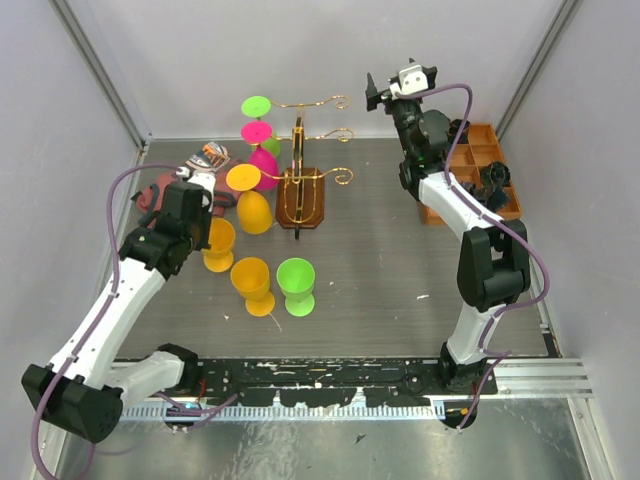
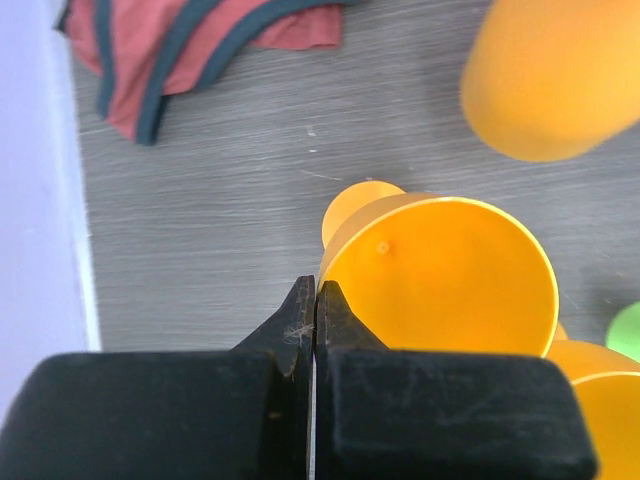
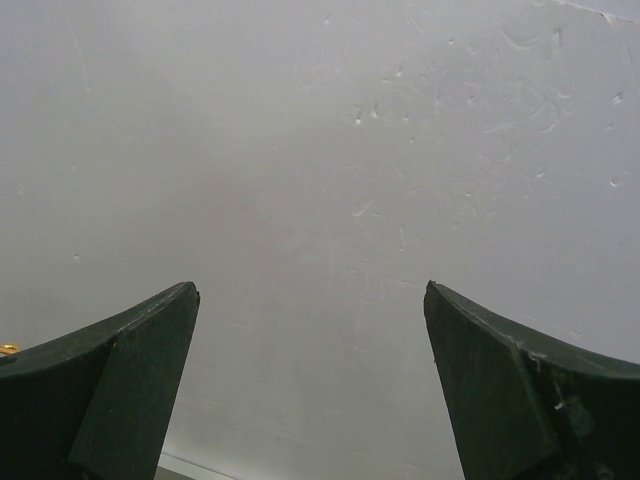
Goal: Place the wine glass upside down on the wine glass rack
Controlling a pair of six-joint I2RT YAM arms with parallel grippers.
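An orange wine glass (image 1: 218, 245) (image 2: 440, 290) is held upright above the table, left of the middle. My left gripper (image 1: 205, 225) (image 2: 315, 292) is shut at its near-left rim, one finger outside and one over the mouth. The wine glass rack (image 1: 300, 190), gold wire on a dark wooden base, stands at the back centre. A green (image 1: 257, 105), a pink (image 1: 263, 165) and an orange glass (image 1: 254, 212) (image 2: 550, 80) hang on it upside down. My right gripper (image 1: 378, 92) (image 3: 310, 330) is raised at the back right, open and empty, facing the white wall.
Another orange glass (image 1: 252, 283) (image 2: 600, 390) and a green one (image 1: 296, 285) (image 2: 630, 330) stand upright just right of the held glass. A red cloth (image 1: 160, 190) (image 2: 180, 50) lies at the far left. An orange compartment tray (image 1: 480, 170) sits at the back right.
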